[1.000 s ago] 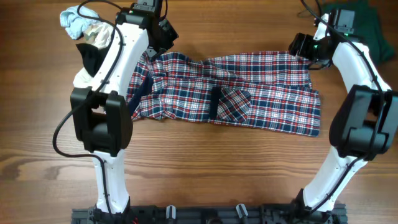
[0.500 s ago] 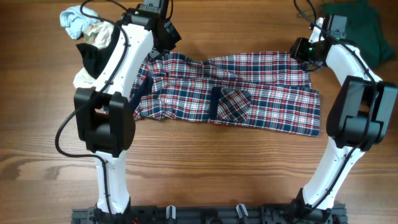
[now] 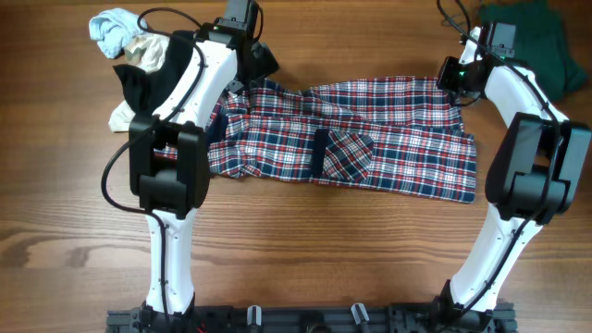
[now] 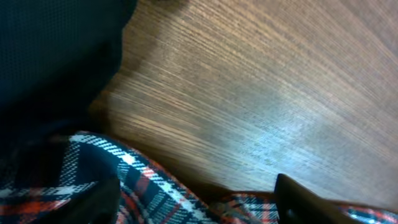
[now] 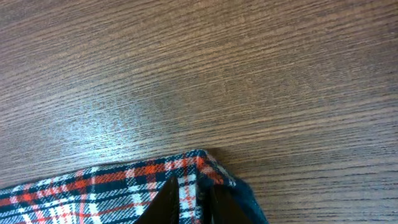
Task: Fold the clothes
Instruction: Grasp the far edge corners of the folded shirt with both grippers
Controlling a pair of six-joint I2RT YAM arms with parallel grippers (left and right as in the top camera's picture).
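Here the plaid garment point(image 3: 370, 148) lies spread across the middle of the table point(image 3: 296, 250), its long side running left to right, with the red, white and navy checks facing up. A dark navy strip point(image 3: 319, 153) crosses it near its middle. Its left end is rumpled into several folds, while its right end lies smoother.

The left claw point(image 4: 193, 199) sits at the garment's far left corner. In the left wrist view its two fingers point(image 4: 298, 199) stand wide apart, one on either side of a raised edge of the plaid, so it is open. Whether the tips touch the cloth is hard to tell, since that view is dim and blurred.

The right claw point(image 5: 189, 198) is at the garment's far right corner. Its jaws are still slightly apart, with a narrow strip of the plaid hem between them.

Beyond the garment's left end, partly under the left arm, is a heap of other clothes point(image 3: 116, 37) in pale blue, cream and black. Beyond the garment's far right corner lies a dark green cloth point(image 3: 536, 42), apart from the plaid.
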